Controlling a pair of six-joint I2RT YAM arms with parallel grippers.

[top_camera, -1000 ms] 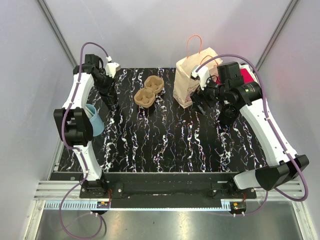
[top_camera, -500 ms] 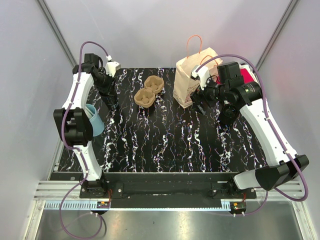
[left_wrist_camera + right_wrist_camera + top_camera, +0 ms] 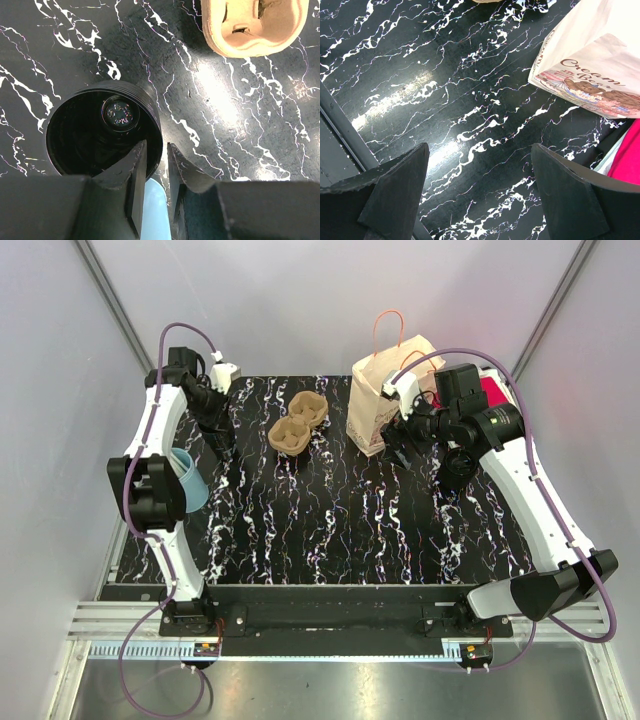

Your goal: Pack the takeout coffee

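A black cup (image 3: 75,135) stands upright on the marble table, its open top facing the left wrist camera. My left gripper (image 3: 156,147) points down over it at the table's back left (image 3: 222,440), one finger over the cup's opening and one outside, closing on the rim's wall. A brown pulp cup carrier (image 3: 300,423) (image 3: 255,25) lies to its right. The paper bag (image 3: 385,400) (image 3: 600,55) stands at the back right. My right gripper (image 3: 480,150) hovers open beside the bag (image 3: 402,445), holding nothing.
A light blue cup (image 3: 188,480) (image 3: 152,210) lies at the table's left edge by the left arm. Something pink (image 3: 492,390) (image 3: 627,160) sits behind the right arm. The table's metal edge (image 3: 340,135) shows at the left of the right wrist view.
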